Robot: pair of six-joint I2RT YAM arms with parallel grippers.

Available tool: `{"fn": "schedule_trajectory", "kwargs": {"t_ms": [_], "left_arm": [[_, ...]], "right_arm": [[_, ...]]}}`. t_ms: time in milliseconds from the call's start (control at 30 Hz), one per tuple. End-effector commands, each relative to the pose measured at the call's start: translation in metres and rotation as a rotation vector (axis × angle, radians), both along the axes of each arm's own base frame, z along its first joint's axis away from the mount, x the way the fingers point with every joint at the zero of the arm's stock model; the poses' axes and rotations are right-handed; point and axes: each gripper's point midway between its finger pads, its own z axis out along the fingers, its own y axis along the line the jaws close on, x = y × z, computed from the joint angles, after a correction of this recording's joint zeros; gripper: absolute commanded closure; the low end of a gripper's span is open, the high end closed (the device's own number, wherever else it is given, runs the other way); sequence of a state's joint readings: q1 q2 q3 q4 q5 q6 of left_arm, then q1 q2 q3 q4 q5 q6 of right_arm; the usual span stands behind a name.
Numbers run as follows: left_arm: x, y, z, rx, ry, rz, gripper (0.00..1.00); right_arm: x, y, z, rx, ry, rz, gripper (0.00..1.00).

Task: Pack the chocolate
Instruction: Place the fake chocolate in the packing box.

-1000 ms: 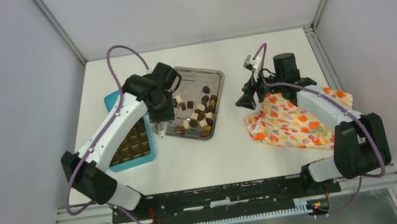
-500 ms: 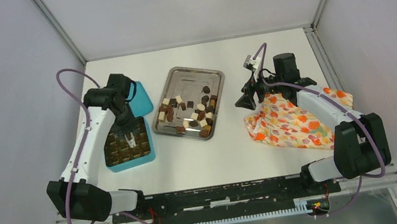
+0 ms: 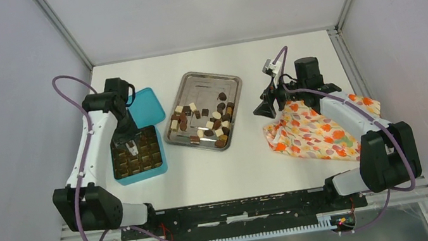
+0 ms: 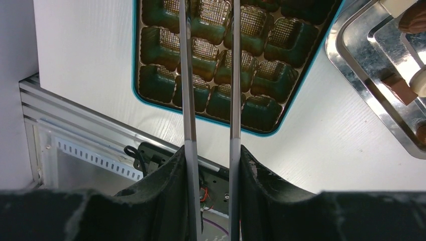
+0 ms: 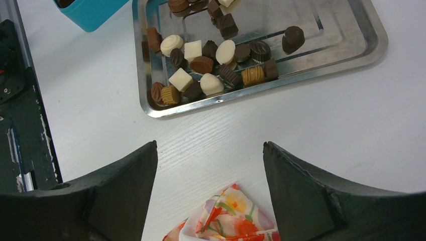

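Several chocolates (image 3: pixel 208 121), dark, mid-brown and cream, lie in the steel tray (image 3: pixel 228 83); they also show in the right wrist view (image 5: pixel 211 55). My left gripper (image 3: pixel 131 149) carries two long thin metal prongs and hangs over the teal compartmented box (image 3: pixel 163 160). In the left wrist view the prongs (image 4: pixel 209 15) stand a narrow gap apart above the box's moulded cells (image 4: pixel 274 75). Their tips run out of frame, so I cannot tell if a piece is held. My right gripper (image 3: pixel 264 110) is open and empty, right of the tray.
The box's teal lid (image 3: pixel 148 104) lies behind the box. An orange floral cloth (image 3: pixel 316 134) lies at the right, its corner under the right gripper (image 5: pixel 231 216). The tray's corner shows in the left wrist view (image 4: pixel 361 75). Grey walls enclose the table.
My left gripper has swung left from the near left edge of the tray to above the teal box. The right arm has not moved.
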State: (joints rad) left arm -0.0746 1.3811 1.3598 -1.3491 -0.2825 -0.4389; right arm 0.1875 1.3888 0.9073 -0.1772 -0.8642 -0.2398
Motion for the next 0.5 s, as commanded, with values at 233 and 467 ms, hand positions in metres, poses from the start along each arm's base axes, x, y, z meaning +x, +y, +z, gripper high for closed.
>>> {"fn": "schedule_trajectory", "kwargs": {"t_ms": [233,467], "left_arm": [[-0.003,-0.002,-0.012,-0.018,0.017,-0.041,0.79],[-0.003,-0.002,-0.013,-0.017,0.015,-0.040,0.69]], "right_arm": [[0.002,0.002,0.009,0.019,-0.036,0.015,0.18],[0.002,0.002,0.010,0.022,-0.037,0.016,0.18]]}}
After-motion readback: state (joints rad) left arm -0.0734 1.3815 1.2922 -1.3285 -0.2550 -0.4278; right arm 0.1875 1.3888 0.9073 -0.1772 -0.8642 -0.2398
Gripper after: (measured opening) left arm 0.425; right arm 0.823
